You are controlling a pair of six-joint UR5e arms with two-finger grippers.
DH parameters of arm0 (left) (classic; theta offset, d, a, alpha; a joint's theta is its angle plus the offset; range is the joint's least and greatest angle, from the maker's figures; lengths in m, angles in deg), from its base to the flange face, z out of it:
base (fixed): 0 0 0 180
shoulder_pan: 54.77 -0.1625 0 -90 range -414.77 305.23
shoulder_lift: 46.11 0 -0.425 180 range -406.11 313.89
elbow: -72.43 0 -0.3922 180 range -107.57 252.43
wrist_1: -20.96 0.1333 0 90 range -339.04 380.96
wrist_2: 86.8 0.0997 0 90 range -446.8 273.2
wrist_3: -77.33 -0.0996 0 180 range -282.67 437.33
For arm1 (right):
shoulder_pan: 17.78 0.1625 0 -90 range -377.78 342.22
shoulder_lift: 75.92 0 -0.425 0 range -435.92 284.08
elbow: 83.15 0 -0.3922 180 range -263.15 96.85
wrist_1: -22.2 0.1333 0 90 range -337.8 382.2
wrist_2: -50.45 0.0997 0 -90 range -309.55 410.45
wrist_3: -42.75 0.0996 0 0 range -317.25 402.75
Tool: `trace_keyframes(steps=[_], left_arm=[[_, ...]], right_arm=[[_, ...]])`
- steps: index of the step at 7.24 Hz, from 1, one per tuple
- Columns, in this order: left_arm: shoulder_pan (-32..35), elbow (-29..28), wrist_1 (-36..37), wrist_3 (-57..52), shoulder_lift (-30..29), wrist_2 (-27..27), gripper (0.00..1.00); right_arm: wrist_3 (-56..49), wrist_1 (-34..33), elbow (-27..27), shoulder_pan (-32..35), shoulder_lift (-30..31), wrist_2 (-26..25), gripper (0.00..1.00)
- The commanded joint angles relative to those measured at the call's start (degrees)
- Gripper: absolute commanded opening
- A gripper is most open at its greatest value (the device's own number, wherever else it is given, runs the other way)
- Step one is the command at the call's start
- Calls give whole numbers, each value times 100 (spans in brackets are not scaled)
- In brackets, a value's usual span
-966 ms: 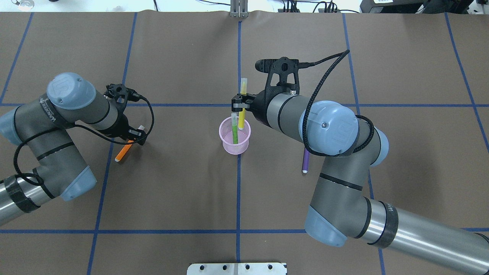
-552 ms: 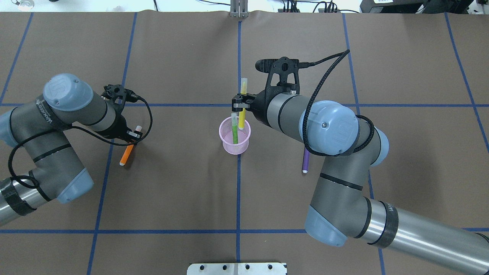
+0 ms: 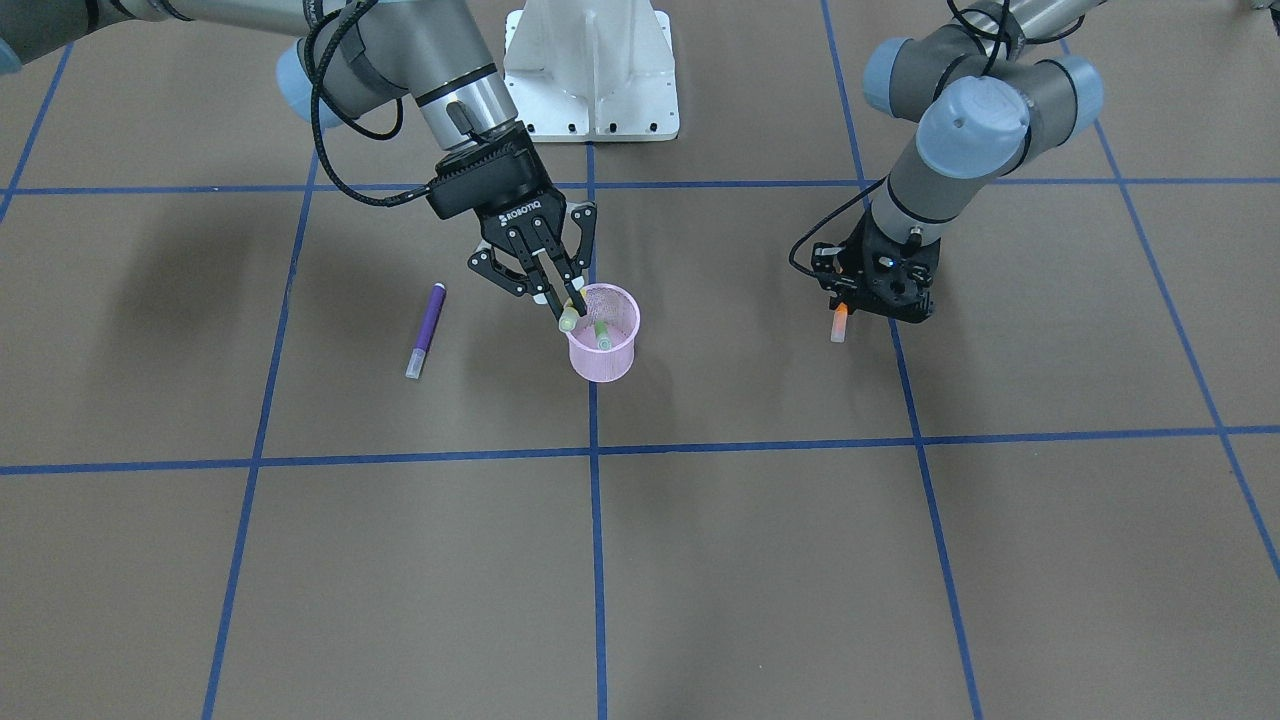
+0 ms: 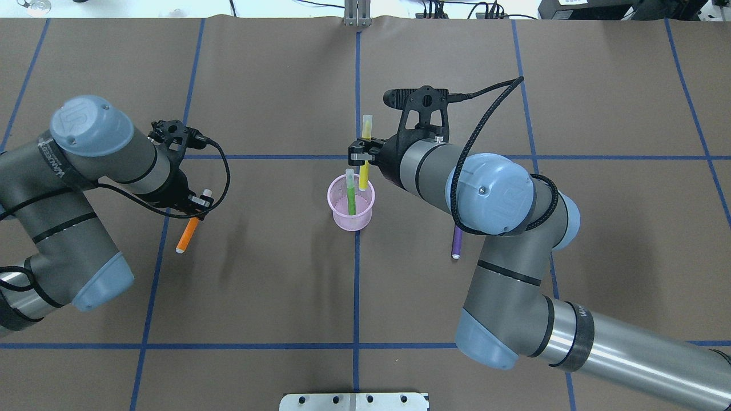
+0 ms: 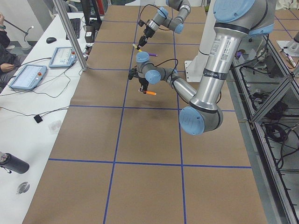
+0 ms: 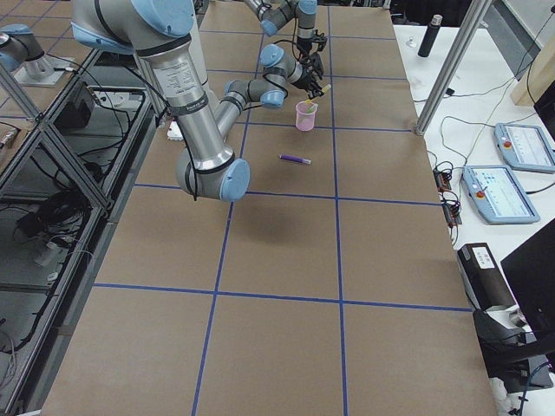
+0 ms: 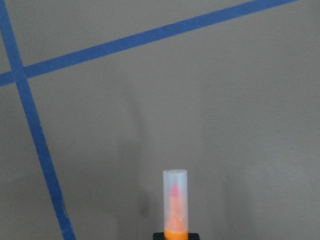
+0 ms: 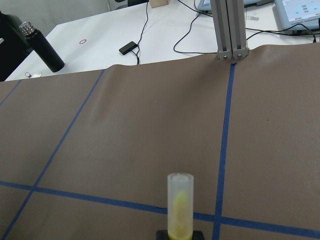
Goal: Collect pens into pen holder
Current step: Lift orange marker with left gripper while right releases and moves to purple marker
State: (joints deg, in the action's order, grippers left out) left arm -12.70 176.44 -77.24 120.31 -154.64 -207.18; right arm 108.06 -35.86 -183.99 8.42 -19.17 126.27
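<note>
The pink mesh pen holder (image 4: pixel 351 220) (image 3: pixel 603 362) (image 6: pixel 305 117) stands at the table's middle with a green pen (image 4: pixel 350 197) (image 3: pixel 602 335) upright inside. My right gripper (image 4: pixel 361 155) (image 3: pixel 558 298) is shut on a yellow pen (image 4: pixel 364 148) (image 8: pixel 180 205), whose lower end dips inside the holder's rim. Off to the left, my left gripper (image 4: pixel 200 204) (image 3: pixel 850 305) is shut on an orange pen (image 4: pixel 187 231) (image 7: pixel 175 210), held slanted above the paper. A purple pen (image 4: pixel 457 242) (image 3: pixel 425 330) (image 6: pixel 295 159) lies flat on the table, partly under my right arm.
Brown paper with blue tape lines (image 4: pixel 357 297) covers the table. The white robot base (image 3: pixel 590 80) sits at the near side and a metal post (image 4: pixel 357 14) at the far edge. A side table carries tablets (image 5: pixel 28 77) and a black bottle (image 8: pixel 42 47).
My left arm has swung up and to the left, and the orange pen in its gripper has shifted slightly, its free end now lower in the view. The right arm and yellow pen barely moved.
</note>
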Motion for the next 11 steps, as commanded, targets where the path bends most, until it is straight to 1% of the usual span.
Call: trace_keyframes(steps=[1,2,4,5,6,8,9,10,11], left_arm=[[152,75,81,-43,-27,-65,0],[187,58,90,-61,-54,-73,0],[222,58,90,-61,-54,-73,0],[222,49,90,-61,-54,-73,0],[222,49,90,-61,-54,-73,0],[301,58,73,-61,-158,-65,0],[362,84,46,8,-507,-12,0],[380,197,-23,148,-781,267,0],[363,381,-424,533,-914,818,0]], right_arm=[[-36,355,379,-290,-7,-532,0],[-45,375,389,-352,2,-603,0],[-45,375,459,-581,20,-953,0],[-36,401,468,-582,2,-1007,80],[-28,514,503,-608,-41,-1243,100],[-28,542,417,-599,-164,-1184,100],[68,490,398,-434,-226,-662,100],[174,350,389,-145,-200,92,100],[366,-78,337,162,-191,726,100]])
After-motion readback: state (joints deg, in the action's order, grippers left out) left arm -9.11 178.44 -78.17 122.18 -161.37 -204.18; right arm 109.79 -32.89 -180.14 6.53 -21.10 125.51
